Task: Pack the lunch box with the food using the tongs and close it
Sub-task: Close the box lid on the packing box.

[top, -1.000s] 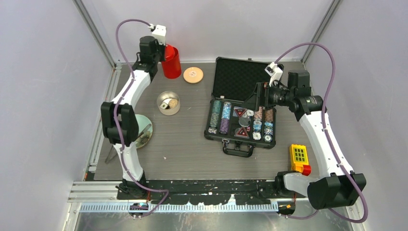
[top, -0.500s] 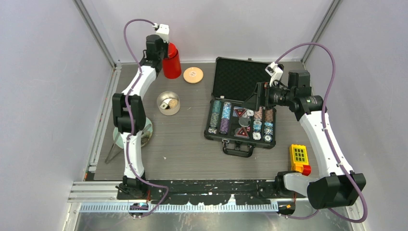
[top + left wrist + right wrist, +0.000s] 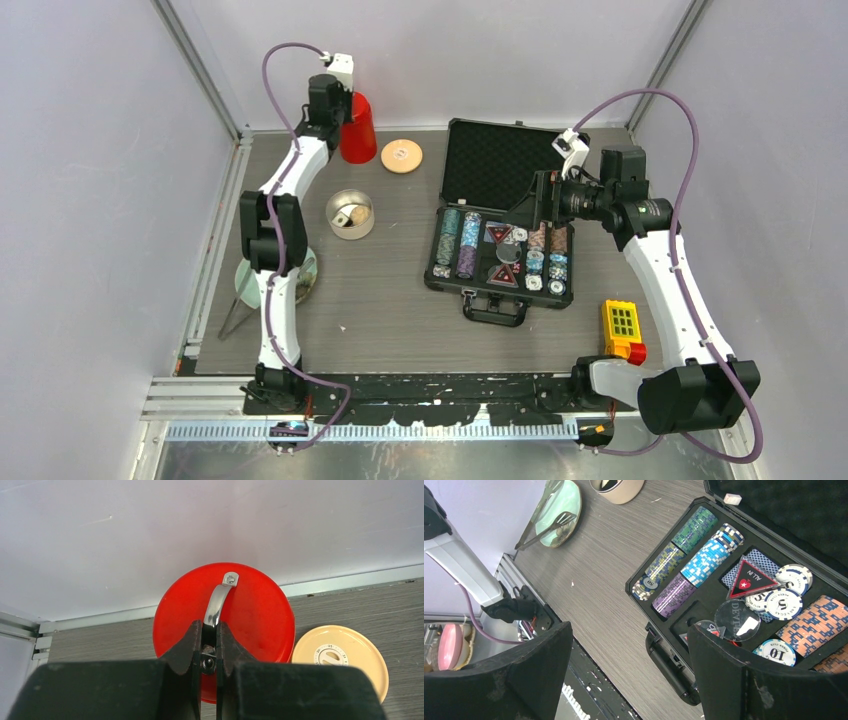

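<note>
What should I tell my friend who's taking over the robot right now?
Left hand: shut on the handle of the red canister, at the back.
Right hand: open, empty, above the poker chip case.
Lunch box: open, a white and a tan piece inside; lid lies beside the canister.
Tongs: on the plate, not picked up.
Left to do: grab tongs, fill box, close lid.

Left arm (image 3: 272, 235) hides part of plate (image 3: 244, 284); lunch box (image 3: 352, 234) contents too small to tell.
</note>
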`<state>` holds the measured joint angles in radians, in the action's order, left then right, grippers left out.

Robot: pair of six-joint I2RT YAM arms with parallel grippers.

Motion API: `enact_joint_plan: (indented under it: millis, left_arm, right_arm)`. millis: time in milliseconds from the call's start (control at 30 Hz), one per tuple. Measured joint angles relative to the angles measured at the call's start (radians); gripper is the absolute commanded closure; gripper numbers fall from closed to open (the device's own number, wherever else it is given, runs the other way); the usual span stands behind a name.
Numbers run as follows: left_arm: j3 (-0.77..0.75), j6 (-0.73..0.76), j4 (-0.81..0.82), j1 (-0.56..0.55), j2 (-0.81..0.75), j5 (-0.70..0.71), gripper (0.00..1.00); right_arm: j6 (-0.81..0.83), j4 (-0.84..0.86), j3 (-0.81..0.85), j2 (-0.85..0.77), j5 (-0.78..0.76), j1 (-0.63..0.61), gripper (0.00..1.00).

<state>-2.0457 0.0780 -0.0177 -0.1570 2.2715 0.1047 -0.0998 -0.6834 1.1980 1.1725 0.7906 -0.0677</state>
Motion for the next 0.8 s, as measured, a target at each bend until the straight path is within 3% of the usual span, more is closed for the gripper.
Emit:
enact_joint_plan:
  millis: [800]
  left_arm:
    - [-0.033,0.008,-0.002,-0.001,0.044,-0.013,1.0]
  right_arm:
    - [-0.004,0.0,0.0,0.015,0.016,0.0,0.11]
